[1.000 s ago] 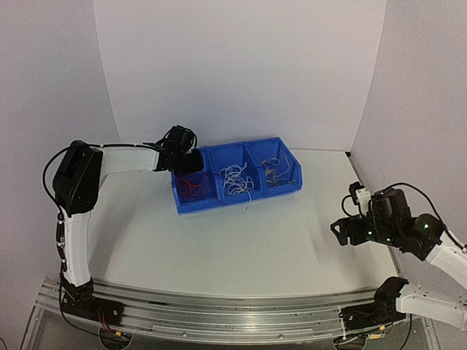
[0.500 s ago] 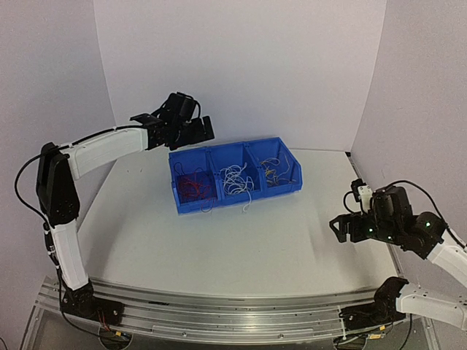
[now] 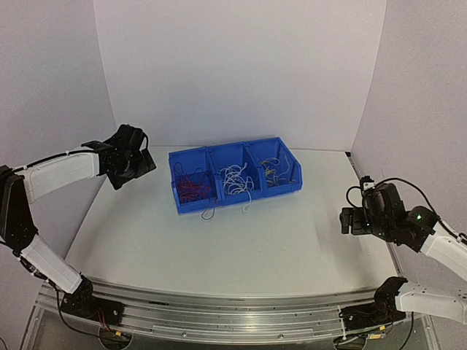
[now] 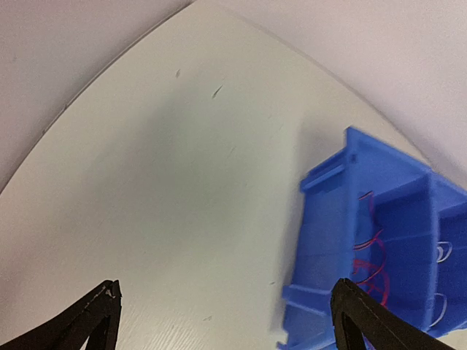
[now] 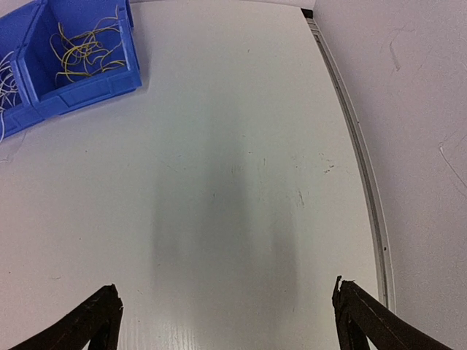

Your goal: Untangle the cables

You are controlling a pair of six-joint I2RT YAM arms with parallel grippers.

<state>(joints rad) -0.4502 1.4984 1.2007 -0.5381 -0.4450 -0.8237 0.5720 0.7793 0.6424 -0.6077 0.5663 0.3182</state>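
The cables lie sorted in a blue three-part bin (image 3: 191, 207) at the back middle of the table. Dark red ones (image 3: 191, 188) fill its left part, white ones (image 3: 237, 180) the middle, yellow-orange ones (image 3: 272, 171) the right. Thin strands hang over the front wall. My left gripper (image 3: 137, 166) hovers open and holding nothing, left of the bin. In its wrist view the left gripper (image 4: 226, 292) faces bare table, with red cables (image 4: 368, 255) at the right. My right gripper (image 3: 349, 221) is open far to the right. In its own view the right gripper (image 5: 226, 288) holds nothing, and yellow cables (image 5: 84, 51) show at top left.
The table (image 3: 241, 248) is white, with white walls behind and at both sides. A metal strip (image 5: 357, 160) runs along its right edge. An aluminium rail (image 3: 219, 310) with both arm bases crosses the near edge.
My left gripper opened, rose from above the bin's left compartment and swung away to the left. The right gripper opened a little more and drew back slightly to the right.
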